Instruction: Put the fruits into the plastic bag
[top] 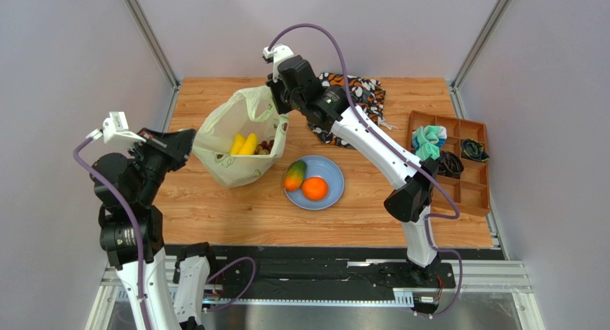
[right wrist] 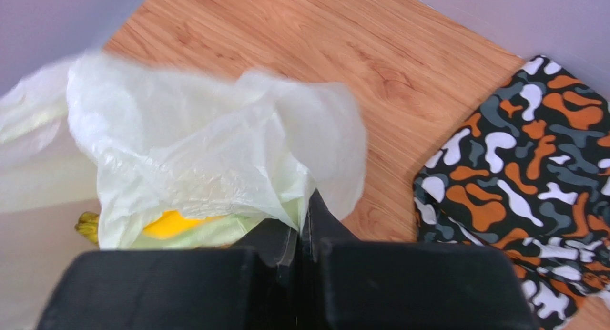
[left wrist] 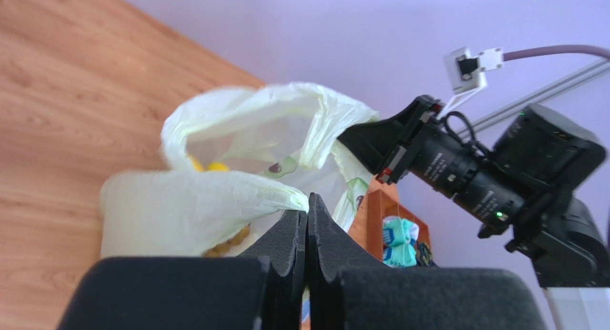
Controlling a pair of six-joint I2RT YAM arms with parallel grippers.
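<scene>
The plastic bag is pale yellow-green, bananas yellow, plate blue, mango red-green, cloth blotched orange-black-white.

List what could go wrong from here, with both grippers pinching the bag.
The left gripper and right gripper are both shut on the rim of the plastic bag, while the mango and orange sit on the blue plate. Freeing a gripper to fetch them may let the mouth collapse.
Each pinches only a thin fold of film; pulling apart could slip or tear it.
The bananas lie near the mouth; tilting might spill them.

Apparently plastic bag in left gripper
</scene>
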